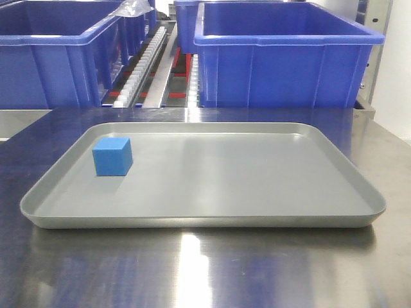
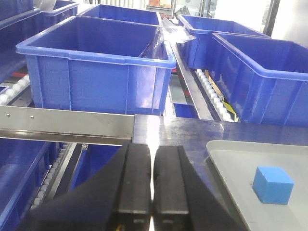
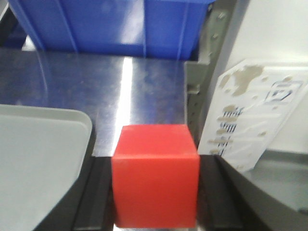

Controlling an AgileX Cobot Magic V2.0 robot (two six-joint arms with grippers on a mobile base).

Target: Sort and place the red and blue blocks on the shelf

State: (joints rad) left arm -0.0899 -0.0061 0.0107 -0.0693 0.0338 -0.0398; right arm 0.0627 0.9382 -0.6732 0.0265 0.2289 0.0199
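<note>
A steel surface [image 1: 192, 269] carries a grey tray [image 1: 257, 186], with blue bins [image 1: 282, 64] behind. The blue block [image 1: 112, 156] sits near the tray's far left corner. The left gripper [image 2: 153, 187] is pressed together, empty. The right gripper [image 3: 155, 202] clamps the red block [image 3: 155, 173] beside a tray corner.

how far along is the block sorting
Done: nothing shows as placed yet. In hand: the right gripper is shut on the red block, held beside the corner of the tray, with the steel table ahead. To do: the blue block sits untouched on the tray near its far left corner; the left gripper is shut and empty.
</note>
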